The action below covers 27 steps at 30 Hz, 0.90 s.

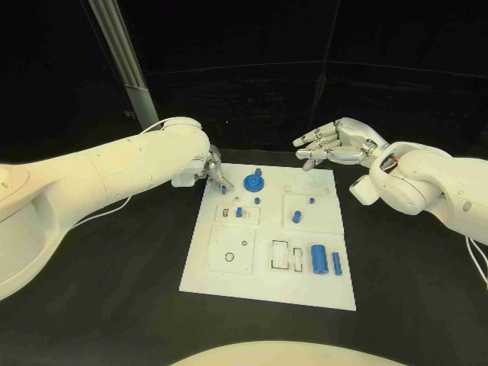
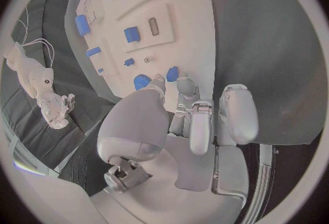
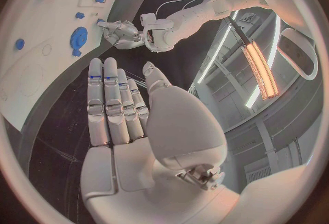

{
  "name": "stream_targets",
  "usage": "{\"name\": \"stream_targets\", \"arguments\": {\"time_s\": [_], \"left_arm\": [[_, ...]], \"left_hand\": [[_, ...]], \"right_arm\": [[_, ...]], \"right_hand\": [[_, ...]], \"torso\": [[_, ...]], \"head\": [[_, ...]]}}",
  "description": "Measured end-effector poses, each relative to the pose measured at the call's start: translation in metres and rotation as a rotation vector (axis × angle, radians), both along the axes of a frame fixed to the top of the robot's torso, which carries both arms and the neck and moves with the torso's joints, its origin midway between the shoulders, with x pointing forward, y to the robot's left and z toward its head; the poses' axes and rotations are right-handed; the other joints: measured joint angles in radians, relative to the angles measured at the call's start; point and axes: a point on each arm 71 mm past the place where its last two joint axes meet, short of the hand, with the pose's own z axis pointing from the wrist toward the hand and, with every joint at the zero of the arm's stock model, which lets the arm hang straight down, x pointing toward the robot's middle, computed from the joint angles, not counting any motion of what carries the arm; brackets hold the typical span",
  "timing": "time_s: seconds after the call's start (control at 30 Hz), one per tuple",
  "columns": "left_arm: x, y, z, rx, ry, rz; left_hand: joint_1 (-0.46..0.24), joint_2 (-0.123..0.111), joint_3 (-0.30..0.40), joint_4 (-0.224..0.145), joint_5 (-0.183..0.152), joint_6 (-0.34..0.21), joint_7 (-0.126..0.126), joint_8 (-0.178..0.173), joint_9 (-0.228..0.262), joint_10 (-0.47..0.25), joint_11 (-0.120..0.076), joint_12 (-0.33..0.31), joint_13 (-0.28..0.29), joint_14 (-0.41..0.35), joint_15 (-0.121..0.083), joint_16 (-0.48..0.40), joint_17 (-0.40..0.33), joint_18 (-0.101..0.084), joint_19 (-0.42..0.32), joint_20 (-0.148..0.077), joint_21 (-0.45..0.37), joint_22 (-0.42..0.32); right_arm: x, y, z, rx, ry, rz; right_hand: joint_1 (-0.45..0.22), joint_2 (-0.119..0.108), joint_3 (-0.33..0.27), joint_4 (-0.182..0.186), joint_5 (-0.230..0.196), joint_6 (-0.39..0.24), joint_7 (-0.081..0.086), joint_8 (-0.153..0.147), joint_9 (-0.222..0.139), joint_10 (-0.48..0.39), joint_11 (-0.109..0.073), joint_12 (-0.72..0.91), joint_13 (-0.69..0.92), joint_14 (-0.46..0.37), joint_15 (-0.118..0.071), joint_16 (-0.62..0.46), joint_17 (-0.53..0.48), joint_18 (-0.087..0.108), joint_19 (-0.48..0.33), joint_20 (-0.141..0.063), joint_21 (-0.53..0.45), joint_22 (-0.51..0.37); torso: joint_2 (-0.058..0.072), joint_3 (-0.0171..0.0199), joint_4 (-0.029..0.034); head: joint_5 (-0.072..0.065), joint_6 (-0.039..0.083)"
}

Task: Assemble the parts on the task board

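While the left hand (image 1: pixel 203 169) is visible at the board's (image 1: pixel 268 282) far-left corner, its wrist view shows fingers (image 2: pixel 186 88) touching a blue part (image 2: pixel 172 74); the right hand (image 3: pixel 120 108) hovers spread, empty.

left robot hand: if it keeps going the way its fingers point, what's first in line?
Probably the small blue part at the task board far-left corner: the left robot hand has its fingertips right at it in the wrist view. Contact can't be confirmed; depth is unclear.

No text, label, brand, number or sign can be read in any of the views. The task board (image 1: pixel 268 276) carries only thin dark outlines around its recesses, without letters, and the arms and hands have no readable marking.
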Motion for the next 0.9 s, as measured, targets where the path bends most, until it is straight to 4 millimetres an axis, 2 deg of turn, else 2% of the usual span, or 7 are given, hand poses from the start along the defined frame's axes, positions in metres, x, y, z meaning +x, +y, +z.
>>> {"name": "stream_targets", "arguments": {"time_s": [0.27,0.43,0.53,0.67,0.83,0.9], "left_arm": [[-0.0002,-0.0015,-0.0001,-0.005,-0.001,-0.007],[-0.0001,-0.0018,0.0,-0.009,-0.003,-0.009],[0.0001,-0.0018,0.0001,-0.011,-0.005,-0.011],[0.0001,-0.0029,0.0002,-0.015,-0.006,-0.015],[0.0002,-0.004,0.0006,-0.022,-0.008,-0.021],[0.0,-0.0047,0.0008,-0.024,-0.009,-0.024]], "left_hand": [[0.005,0.005,0.003,-0.003,0.0,0.003,-0.004,0.0,0.0,0.004,-0.004,0.005,0.002,0.0,0.0,0.0,0.0,0.0,0.0,0.0,0.0,0.001],[0.03,0.023,0.011,-0.011,0.0,0.007,0.0,0.004,-0.002,0.004,-0.004,0.005,0.002,0.0,0.0,0.0,0.0,0.0,0.0,0.0,0.0,0.002],[0.068,0.04,0.031,-0.031,0.0,0.011,-0.004,0.004,-0.006,0.007,-0.007,0.005,-0.001,-0.001,-0.001,0.0,0.0,0.0,0.0,0.0,0.0,0.004],[0.139,0.073,0.08,-0.077,0.0,0.006,-0.008,0.004,-0.011,0.007,-0.007,0.005,-0.007,0.0,-0.008,0.0,0.0,0.0,0.003,-0.003,0.0,0.005],[0.197,0.08,0.169,-0.126,-0.003,-0.003,-0.008,-0.003,-0.022,0.013,-0.009,-0.007,-0.015,-0.004,-0.011,0.0,0.0,0.0,0.003,-0.003,0.0,0.007],[0.208,0.079,0.189,-0.124,-0.006,-0.006,-0.005,-0.004,-0.023,0.013,-0.008,-0.008,-0.016,-0.004,-0.011,0.0,0.0,0.0,0.003,-0.003,0.0,0.008]], "right_arm": [[0.0002,0.0006,0.0,0.0,0.0,0.001],[0.0002,0.0005,-0.0001,0.0,0.0,0.001],[0.0002,0.0005,-0.0001,0.0,0.0,0.001],[0.0002,0.0005,-0.0001,0.0,0.0,0.001],[0.0002,0.0006,-0.0001,0.0,0.0,0.001],[0.0003,0.0007,-0.0001,0.0,0.0,0.001]], "right_hand": [[0.0,0.0,0.0,0.0,0.0,0.0,0.0,0.0,0.0,0.0,0.0,0.0,0.0,0.0,0.0,0.0,0.0,0.0,0.0,0.0,0.0,0.0],[0.0,0.0,0.0,0.0,0.0,0.0,0.0,0.0,0.0,0.0,0.0,0.0,0.0,0.0,0.0,0.0,0.0,0.0,0.0,0.0,0.0,0.0],[-0.002,0.002,0.0,0.0,0.0,0.0,0.0,0.0,0.0,0.0,0.0,0.0,0.0,0.0,0.0,0.0,0.0,0.0,0.0,0.0,0.0,0.0],[-0.004,0.004,0.0,0.0,0.0,0.0,0.0,0.0,0.0,0.0,0.0,0.0,0.0,0.0,0.0,0.0,0.0,0.0,0.0,0.0,0.0,0.0],[-0.004,0.004,0.0,0.0,0.0,0.0,0.0,0.0,0.0,0.0,0.0,0.0,0.0,0.0,0.0,0.0,0.0,0.0,0.0,0.0,0.0,0.0],[-0.004,0.004,0.0,0.0,0.0,0.0,0.0,0.0,0.0,0.0,0.0,0.0,0.0,0.0,0.0,0.0,0.0,0.0,0.0,0.0,0.0,-0.001]], "torso": [[0.0,-0.0001,-0.0001],[0.0,-0.0002,-0.0001],[0.0,-0.0003,-0.0001],[0.0,-0.0003,-0.0001],[0.0,-0.0003,-0.0002],[0.0,-0.0003,-0.0002]], "head": [[0.0,-0.001],[0.0,-0.001],[-0.001,0.0],[-0.001,-0.001],[-0.001,-0.003],[-0.001,-0.004]]}}
